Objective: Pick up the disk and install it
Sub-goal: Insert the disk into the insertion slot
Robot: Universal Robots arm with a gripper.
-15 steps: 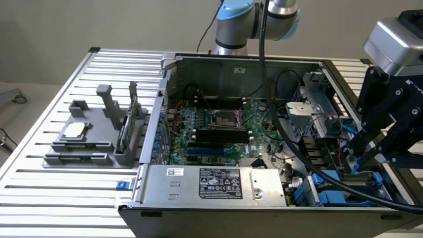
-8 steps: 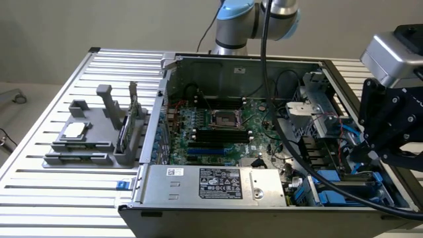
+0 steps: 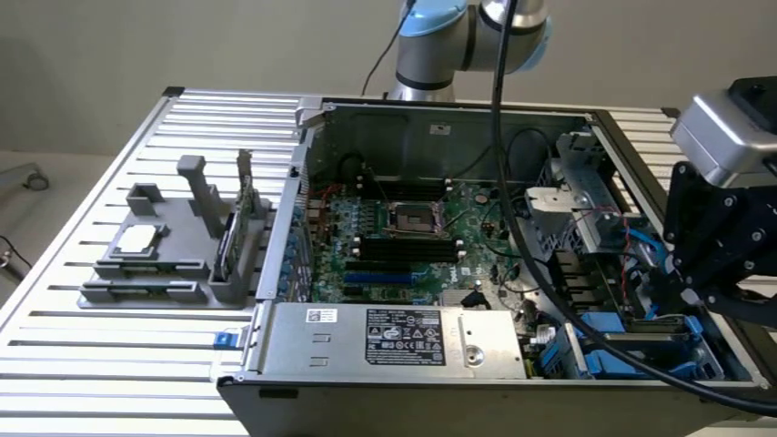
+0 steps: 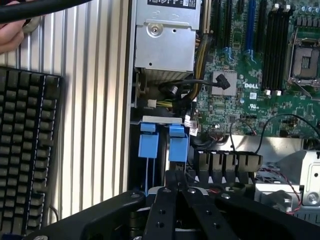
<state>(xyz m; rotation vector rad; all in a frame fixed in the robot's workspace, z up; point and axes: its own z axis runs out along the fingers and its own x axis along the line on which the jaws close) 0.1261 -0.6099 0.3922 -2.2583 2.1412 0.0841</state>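
The disk (image 4: 161, 135) stands edge-on in the drive bay at the case's front corner, a pale edge between two blue carrier tabs. Its blue carrier (image 3: 603, 330) lies just beyond the power-supply box in the exterior view. My gripper (image 4: 175, 176) hangs directly over the bay, its black fingers (image 4: 161, 210) drawn together, tips meeting right at the carrier's blue tabs. I cannot tell whether anything is pinched between them. In the exterior view the gripper (image 3: 671, 300) reaches down into the case's right front corner.
The open computer case (image 3: 304, 182) lies on a slatted aluminium table (image 3: 97, 364), motherboard (image 3: 401, 237) up. The grey power-supply box (image 3: 388, 337) borders the bay. A grey fixture (image 3: 170, 246) stands on the exterior view's left. A keyboard (image 4: 25, 150) and a hand (image 4: 10, 35) lie beside the case.
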